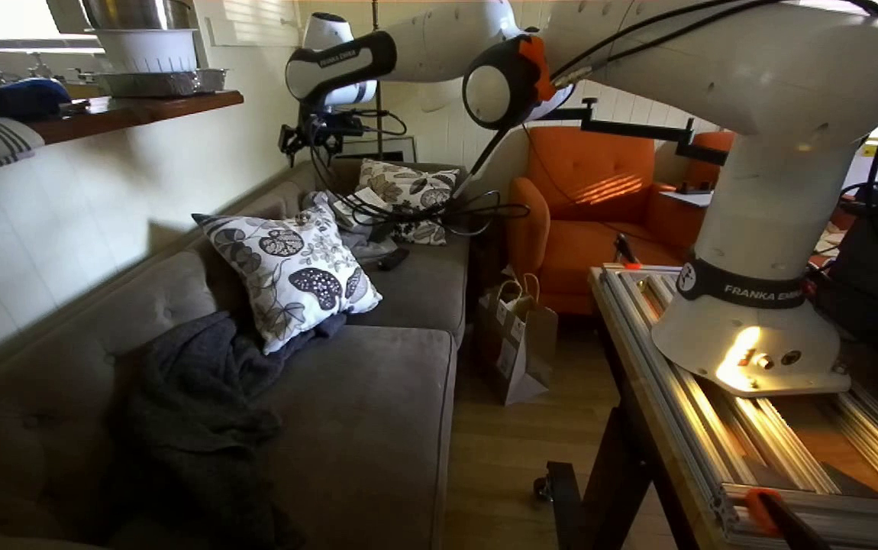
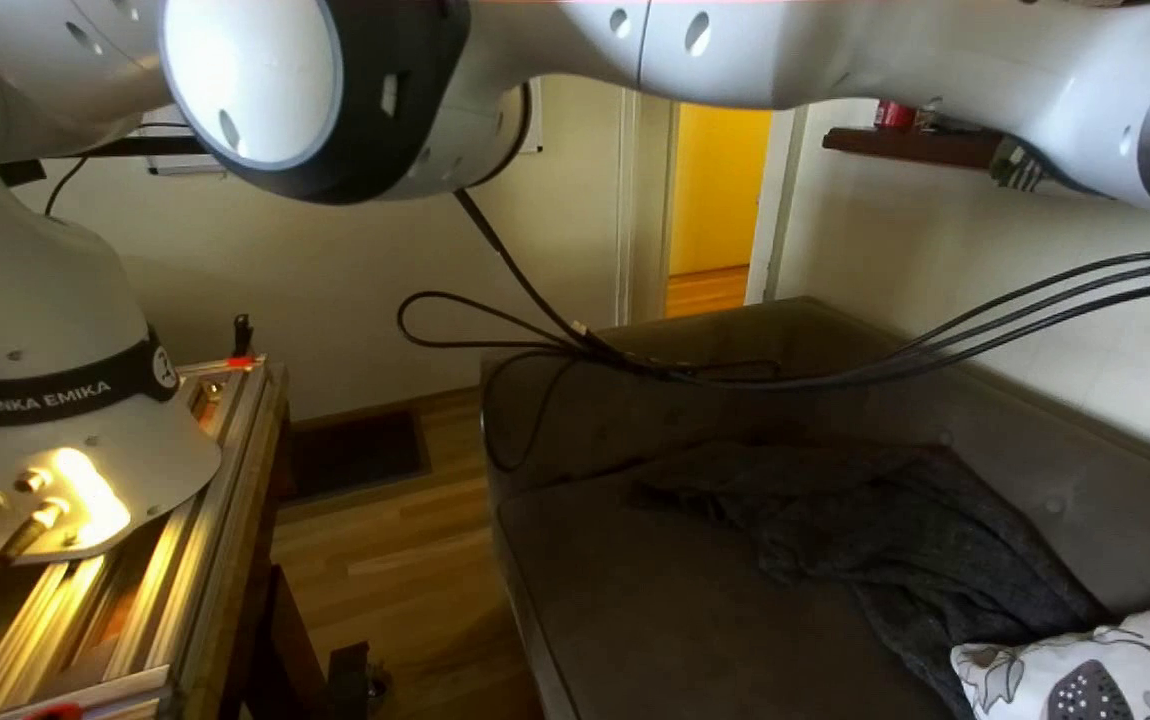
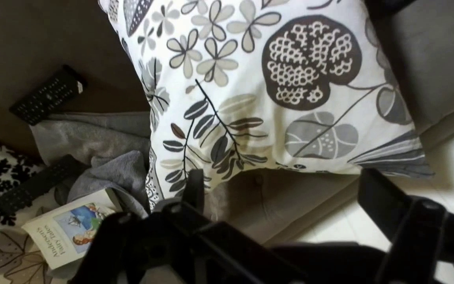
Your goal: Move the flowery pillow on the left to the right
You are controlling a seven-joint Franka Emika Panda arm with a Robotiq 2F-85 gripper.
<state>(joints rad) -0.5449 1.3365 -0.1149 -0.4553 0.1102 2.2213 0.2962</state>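
A white flowery pillow (image 1: 294, 267) leans tilted against the sofa back in an exterior view. Its corner shows in an exterior view (image 2: 1105, 675), and it fills the upper middle of the wrist view (image 3: 242, 102). A second flowery pillow (image 1: 412, 187) stands at the sofa's far end; part of it shows at the lower left of the wrist view (image 3: 8, 248). My gripper (image 1: 303, 147) hangs above the sofa back, above the nearer pillow. In the wrist view its fingers (image 3: 280, 183) are wide apart with nothing held between them, near the pillow's edge.
A dark blanket (image 1: 202, 405) lies crumpled on the grey sofa (image 1: 378, 412). A grey cloth (image 3: 89, 136), remotes (image 3: 47, 94) and a book (image 3: 73, 228) lie between the pillows. A wooden shelf (image 1: 141, 111) juts from the wall. Loose cables (image 1: 447, 210) hang from the arm.
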